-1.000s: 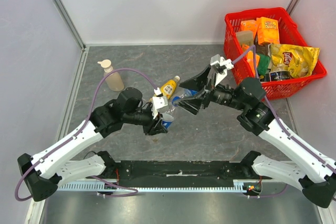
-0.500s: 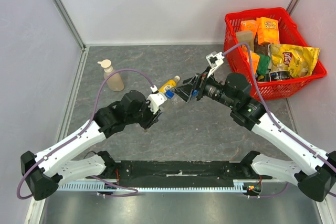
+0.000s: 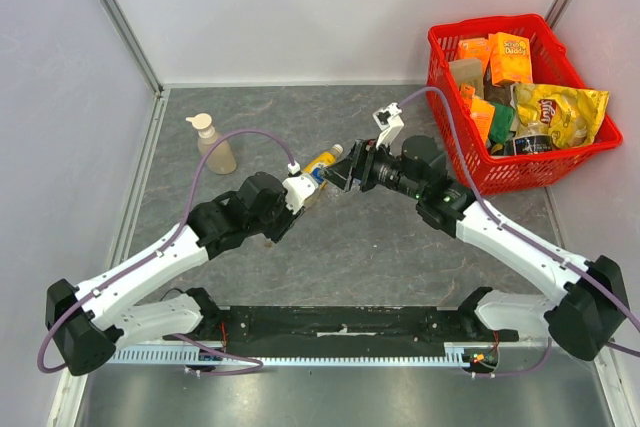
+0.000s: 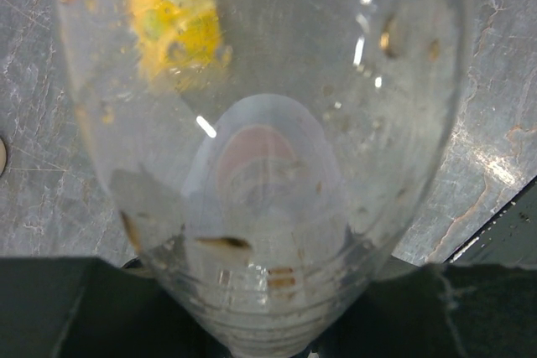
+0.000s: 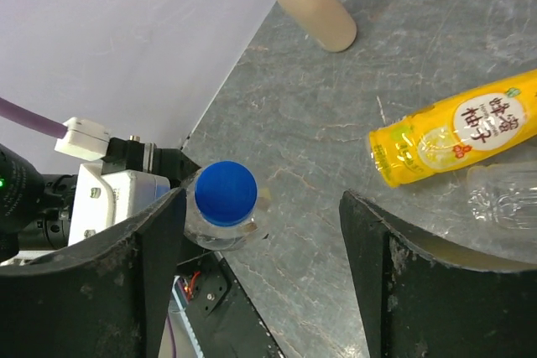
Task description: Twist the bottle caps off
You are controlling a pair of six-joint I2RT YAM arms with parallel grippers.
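Grey table (image 3: 400,247) with a red basket (image 3: 560,163) of snack packs at its far right corner; the two arms meet over the middle.

The left arm (image 3: 150,267) has moved slightly down over the last second. Its left gripper (image 3: 305,191) is clamped on the lower body of a clear bottle (image 4: 268,165), which fills the left wrist view and is held off the table, neck towards the other arm.

The right arm (image 3: 510,242) has swung in from the right. One second ago it stood farther off. Now the right gripper (image 5: 262,199) straddles the neck of the bottle, jaws wide apart and holding nothing.

The blue cap (image 5: 225,191) is on the bottle. It sits just beside the gripper's left-hand finger in the right wrist view, off-centre in the gap and apart from the other finger.

A yellow juice bottle (image 5: 461,127) and a second clear bottle (image 5: 503,194) lie on the table beyond, with a soap dispenser (image 3: 214,147) well apart at the left.

Reading: the approach is nearly done. The cap probably needs centring before the jaws close and twist. No cap appears removed yet.
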